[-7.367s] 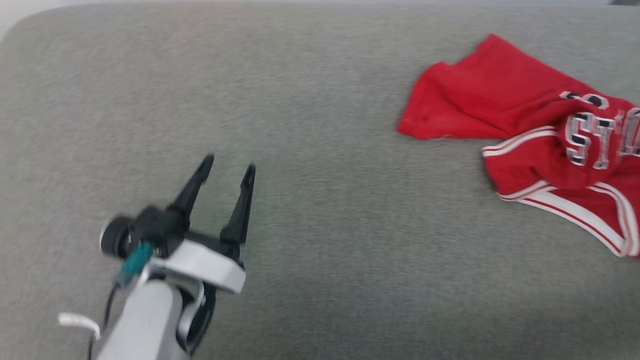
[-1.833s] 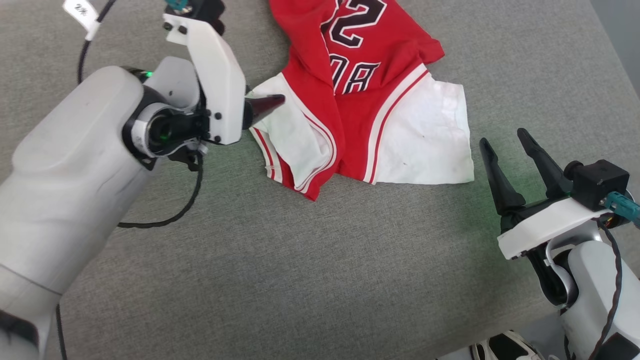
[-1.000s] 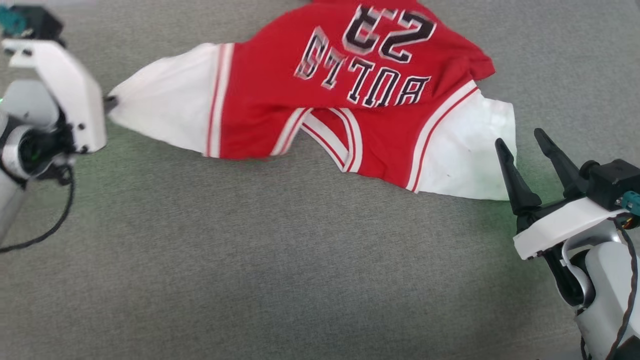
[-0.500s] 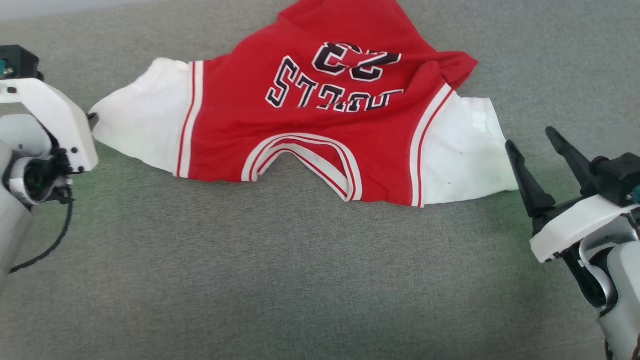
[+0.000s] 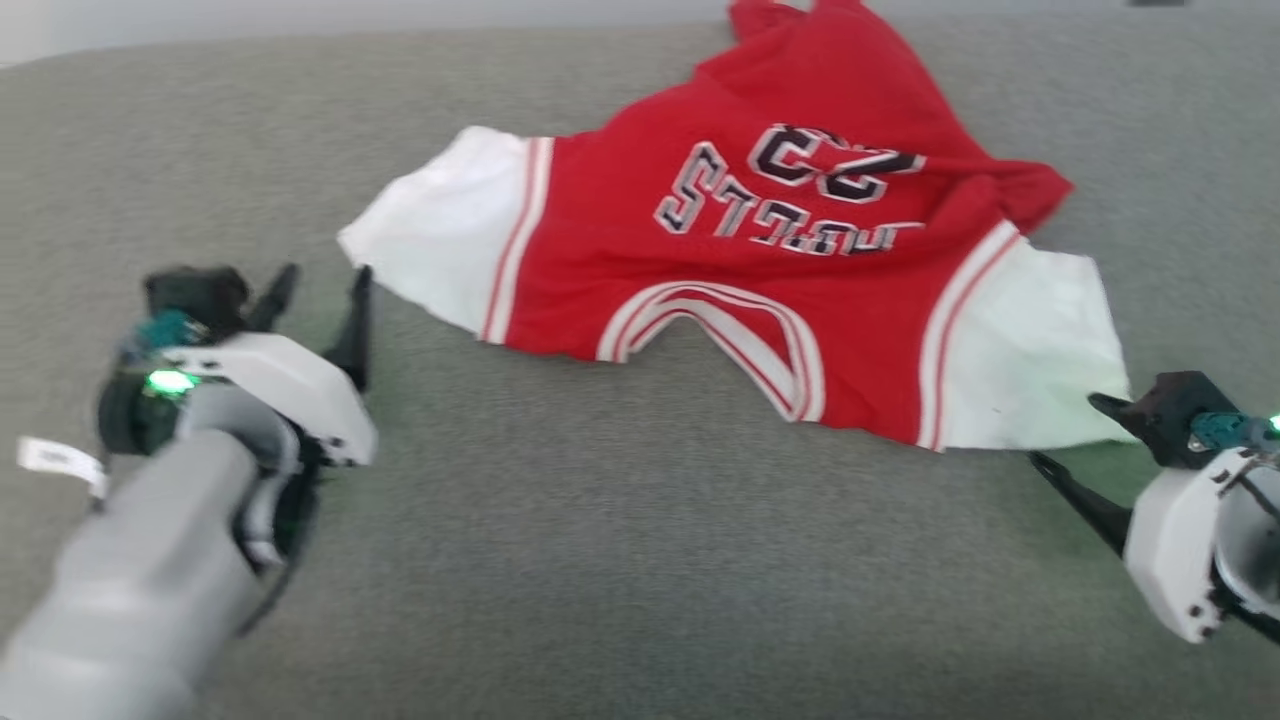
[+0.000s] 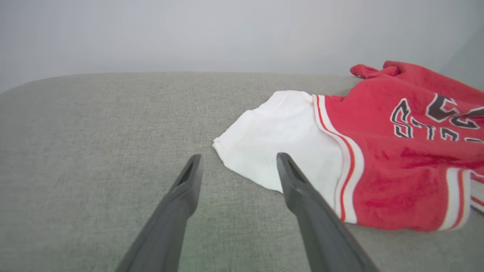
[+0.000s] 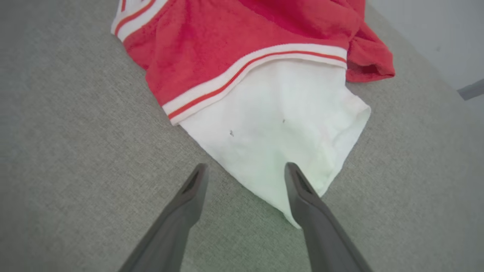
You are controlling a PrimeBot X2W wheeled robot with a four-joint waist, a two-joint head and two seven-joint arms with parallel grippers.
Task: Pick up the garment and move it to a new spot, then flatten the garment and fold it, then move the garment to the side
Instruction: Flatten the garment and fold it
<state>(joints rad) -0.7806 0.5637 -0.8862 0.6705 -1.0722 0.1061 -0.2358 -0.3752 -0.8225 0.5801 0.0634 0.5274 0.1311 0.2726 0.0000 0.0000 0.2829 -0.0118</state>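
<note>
Left hand (image 5: 326,272) now off the garment (image 5: 760,260), fingers (image 5: 354,330) spread beside its sleeve (image 5: 440,235); right hand (image 5: 1065,430) agape.

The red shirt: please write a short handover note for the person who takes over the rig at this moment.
Left end effector: open, empty, near the tip of the left white sleeve of the shirt.
Right end effector: open, empty, at the corner of the right white sleeve.
Shirt: on the grey fabric surface, lettering up, sleeves spread, far hem bunched.
Done: shirt laid out roughly.
Left: smooth it, fold it, move it aside.
</note>
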